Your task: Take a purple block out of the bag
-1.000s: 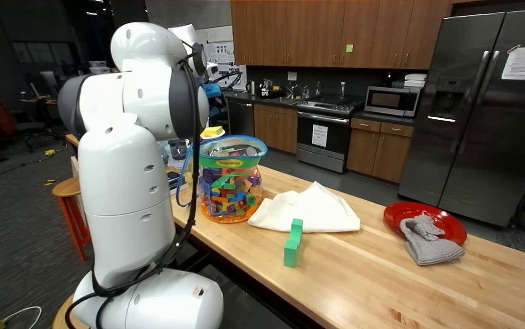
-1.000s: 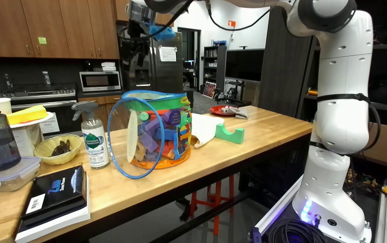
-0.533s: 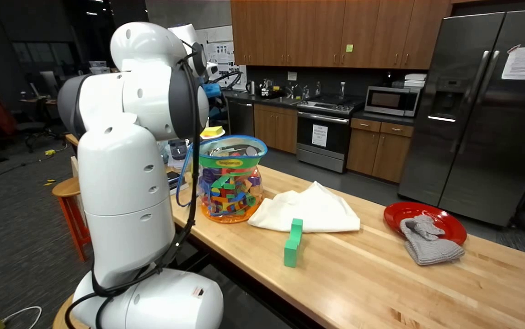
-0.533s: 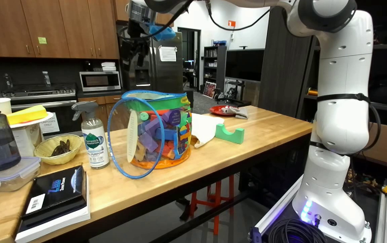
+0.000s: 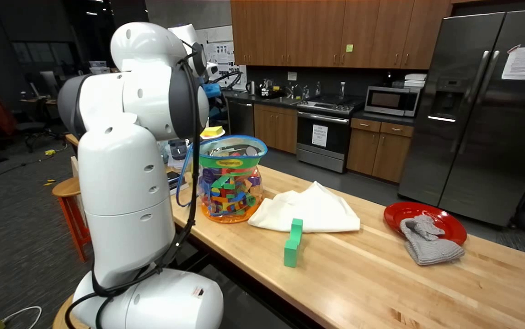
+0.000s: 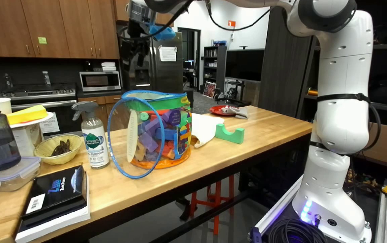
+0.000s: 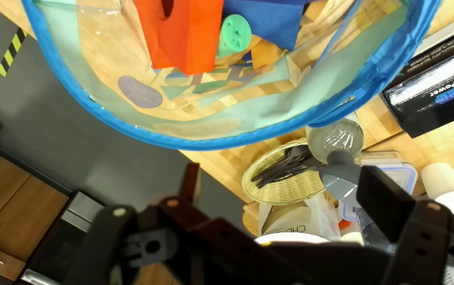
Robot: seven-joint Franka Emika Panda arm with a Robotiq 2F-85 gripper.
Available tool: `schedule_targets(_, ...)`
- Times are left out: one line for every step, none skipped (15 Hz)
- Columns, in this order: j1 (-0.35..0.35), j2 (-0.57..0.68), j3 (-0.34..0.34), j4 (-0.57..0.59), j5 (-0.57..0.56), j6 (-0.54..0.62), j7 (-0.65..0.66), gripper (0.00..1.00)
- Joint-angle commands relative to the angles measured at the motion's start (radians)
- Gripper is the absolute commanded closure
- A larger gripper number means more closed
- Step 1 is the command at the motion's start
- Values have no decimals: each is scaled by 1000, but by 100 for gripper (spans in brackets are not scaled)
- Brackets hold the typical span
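Note:
The clear bag has a green band and blue rim, shows in both exterior views (image 5: 228, 162) (image 6: 171, 103) and stands upright, full of multicoloured blocks. Its round blue-edged lid (image 6: 116, 162) hangs open at the side. Purple blocks (image 6: 148, 142) show through the bag's wall in an exterior view. In the wrist view, the bag's rim (image 7: 140, 133) lies at the top, with red, blue, green and orange blocks inside; no purple block shows clearly there. My gripper (image 7: 286, 186) is open and empty. It hangs above the bag in an exterior view (image 6: 139, 52), touching nothing.
A spray bottle (image 6: 94, 141) stands close beside the bag. A basket of dark forks (image 6: 58, 150) and a black box (image 6: 55, 192) are nearby. A white cloth (image 5: 308, 210), green arch block (image 5: 292, 244) and red plate (image 5: 395, 212) with a grey cloth (image 5: 431, 249) lie on the table.

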Motion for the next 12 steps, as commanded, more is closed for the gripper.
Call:
schedule_targets(5, 3, -4, 6, 0, -4, 1, 0)
schedule_targets(5, 3, -4, 6, 0, -4, 1, 0)
schedule_targets(5, 3, -4, 6, 0, -4, 1, 0)
schedule_targets(6, 12, -2, 9, 2, -3, -4, 0)
schedule_targets(7, 17, -2, 9, 2, -2, -5, 0)
schedule_targets(7, 21, -2, 5, 3, 0, -7, 0)
schedule_targets(7, 25, -2, 2, 7, -1, -9, 0)
schedule_targets(7, 27, -3, -4, 5, -3, -5, 0)
schedule_targets(7, 30, -4, -8, 5, -7, -4, 0)
schedule_targets(8, 32, -4, -10, 2, -13, -1, 0)
schedule_targets(10, 32, -4, -14, -1, -20, 3, 0)
schedule_targets(10, 29, -5, -22, -3, -24, 5, 0)
